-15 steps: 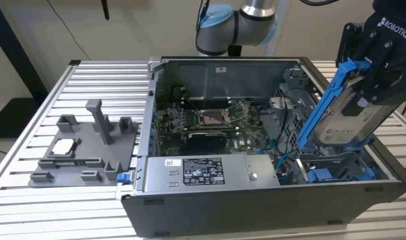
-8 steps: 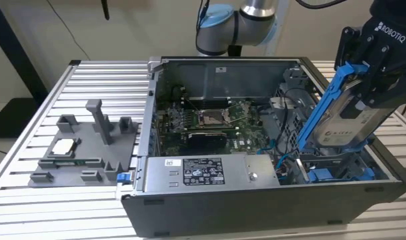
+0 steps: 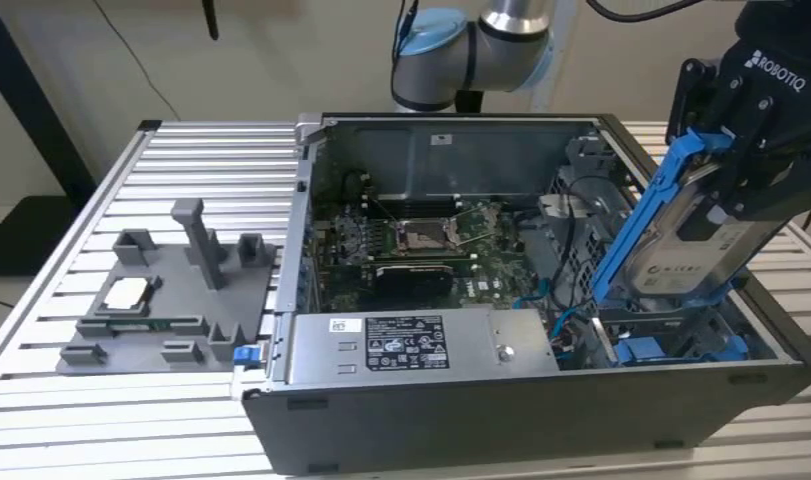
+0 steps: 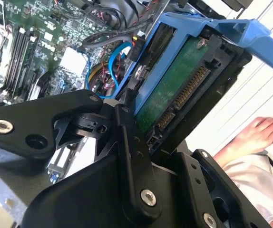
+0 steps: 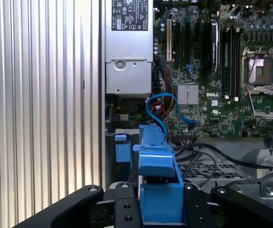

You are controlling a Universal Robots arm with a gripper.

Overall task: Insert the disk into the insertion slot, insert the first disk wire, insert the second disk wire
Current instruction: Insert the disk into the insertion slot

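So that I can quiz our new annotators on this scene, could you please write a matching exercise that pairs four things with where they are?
Things:
1. disk
2. power-supply box
3. grey fixture plate
4. motherboard

Places:
A. on the slatted table, outside the computer case
B. held tilted by the gripper, at the case's end on the exterior view's right
C. inside the case, against its near wall
D. flat on the case's floor, in the middle

Pairs: 1-B, 2-C, 3-A, 4-D
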